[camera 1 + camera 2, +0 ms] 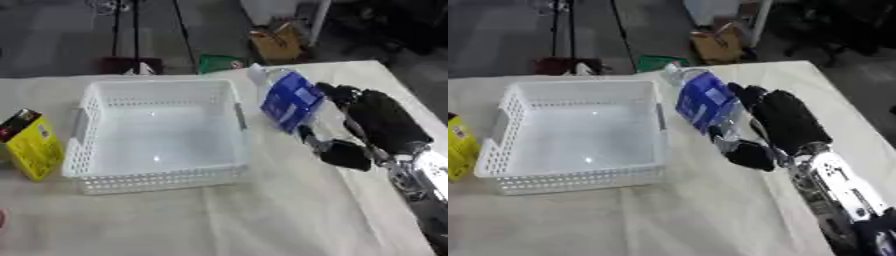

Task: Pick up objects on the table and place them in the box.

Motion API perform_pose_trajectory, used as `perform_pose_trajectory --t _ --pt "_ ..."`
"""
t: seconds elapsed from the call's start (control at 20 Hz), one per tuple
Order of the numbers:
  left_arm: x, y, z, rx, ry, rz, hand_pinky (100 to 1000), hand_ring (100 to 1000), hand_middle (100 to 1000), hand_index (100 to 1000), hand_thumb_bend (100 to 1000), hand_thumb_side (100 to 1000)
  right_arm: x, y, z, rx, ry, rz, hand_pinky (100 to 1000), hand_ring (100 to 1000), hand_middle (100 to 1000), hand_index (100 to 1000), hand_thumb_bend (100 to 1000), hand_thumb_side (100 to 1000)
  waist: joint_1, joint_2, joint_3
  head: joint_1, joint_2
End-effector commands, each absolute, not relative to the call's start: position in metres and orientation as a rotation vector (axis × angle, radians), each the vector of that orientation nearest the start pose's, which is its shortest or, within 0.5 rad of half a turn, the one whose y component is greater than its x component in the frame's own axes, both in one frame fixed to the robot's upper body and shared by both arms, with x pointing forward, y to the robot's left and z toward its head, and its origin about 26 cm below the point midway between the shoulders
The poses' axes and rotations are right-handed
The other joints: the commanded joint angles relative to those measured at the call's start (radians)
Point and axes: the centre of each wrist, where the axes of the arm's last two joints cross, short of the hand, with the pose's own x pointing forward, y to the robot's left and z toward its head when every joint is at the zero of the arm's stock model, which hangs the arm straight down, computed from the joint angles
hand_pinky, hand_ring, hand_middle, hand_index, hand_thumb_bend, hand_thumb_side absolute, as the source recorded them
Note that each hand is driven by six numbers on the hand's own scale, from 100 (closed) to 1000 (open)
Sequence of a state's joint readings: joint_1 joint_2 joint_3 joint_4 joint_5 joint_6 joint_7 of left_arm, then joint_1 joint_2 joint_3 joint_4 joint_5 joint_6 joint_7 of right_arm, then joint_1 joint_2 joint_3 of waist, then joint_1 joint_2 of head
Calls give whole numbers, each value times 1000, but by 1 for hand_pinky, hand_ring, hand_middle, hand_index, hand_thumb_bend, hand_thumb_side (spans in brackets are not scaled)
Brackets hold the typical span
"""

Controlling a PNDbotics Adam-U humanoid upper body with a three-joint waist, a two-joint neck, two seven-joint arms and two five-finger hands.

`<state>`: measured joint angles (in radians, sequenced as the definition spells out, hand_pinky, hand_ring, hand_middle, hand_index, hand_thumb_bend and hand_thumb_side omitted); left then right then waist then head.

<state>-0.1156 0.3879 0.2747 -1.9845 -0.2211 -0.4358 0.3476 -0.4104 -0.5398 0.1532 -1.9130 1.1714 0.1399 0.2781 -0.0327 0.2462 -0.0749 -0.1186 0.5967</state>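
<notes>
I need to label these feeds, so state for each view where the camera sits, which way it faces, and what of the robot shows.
Left eye view: in the robot's head, looking down at the table; it shows the white basket, the yellow box and the right hand with its fingers round the blue-labelled bottle.
Right eye view: beside it in the head, facing the same way; more of the right forearm shows, and less of the yellow box.
Shared: basket, bottle, right hand; the left hand shows in neither.

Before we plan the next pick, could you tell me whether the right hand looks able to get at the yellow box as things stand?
Probably not: the right hand is shut on the bottle, and the white basket stands between it and the yellow box.
</notes>
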Motion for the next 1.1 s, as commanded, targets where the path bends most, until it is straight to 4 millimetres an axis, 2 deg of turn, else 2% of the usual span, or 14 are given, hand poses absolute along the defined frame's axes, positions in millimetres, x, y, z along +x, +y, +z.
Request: perform_pose_trajectory --t 0.05,0.5,0.65,0.7,0.75,1.1 --pt "268 356 188 -1102 3353 168 960 995 984 963 100 709 314 -257 241 -1517 -1651 1299 727 494 291 918 197 886 0 -20 2 0 -1" --pt "269 355 188 -1084 3364 173 961 995 984 963 100 709 322 -235 276 -1526 -1785 1321 726 496 282 915 193 908 -2 -26 20 -8 2" --pt "269 354 188 -1077 3369 174 962 995 984 963 100 709 329 -226 281 -1504 -1806 1337 727 496 282 914 198 909 -3 -28 28 -11 3" --pt "269 354 188 -1075 3370 174 961 995 984 963 100 711 332 -223 282 -1495 -1810 1342 727 495 279 914 224 928 -3 -28 31 -11 3" --pt "269 354 188 -1072 3372 174 961 995 984 963 100 709 335 -220 284 -1485 -1814 1346 727 495 280 914 201 907 -2 -29 33 -12 3" --pt "270 352 188 -1051 3381 172 962 995 985 963 100 709 354 -199 287 -1428 -1835 1384 728 494 282 914 211 898 0 -30 49 -17 -1"
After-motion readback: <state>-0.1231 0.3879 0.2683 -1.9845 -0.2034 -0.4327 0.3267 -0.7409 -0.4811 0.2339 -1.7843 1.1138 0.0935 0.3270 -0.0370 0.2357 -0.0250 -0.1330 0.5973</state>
